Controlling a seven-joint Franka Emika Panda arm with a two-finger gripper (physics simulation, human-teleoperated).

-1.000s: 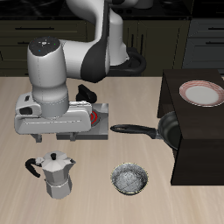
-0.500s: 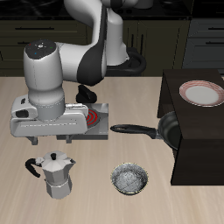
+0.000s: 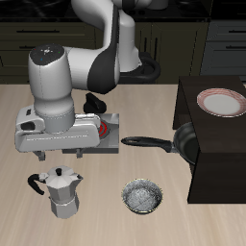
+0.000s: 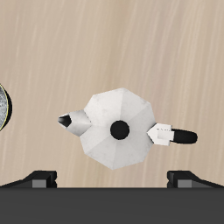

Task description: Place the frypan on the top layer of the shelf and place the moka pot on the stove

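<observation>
The silver moka pot (image 3: 62, 190) stands upright on the table near the front edge; the wrist view shows it from above (image 4: 118, 129), its black handle to one side. My gripper (image 3: 58, 154) hangs open and empty right above it, fingers (image 4: 39, 178) wide apart, not touching it. The black frypan (image 3: 181, 144) lies flat, partly inside the dark shelf (image 3: 219, 159), its long handle pointing toward the stove (image 3: 104, 130). The stove lies behind my gripper, partly hidden by the hand.
A pink-rimmed plate (image 3: 219, 101) lies on the shelf's top. A small silvery speckled bowl (image 3: 142, 197) sits on the table between the moka pot and the shelf; its edge shows in the wrist view (image 4: 3, 107).
My gripper has come down a little over the moka pot. The pot, frypan and bowl have not moved.
</observation>
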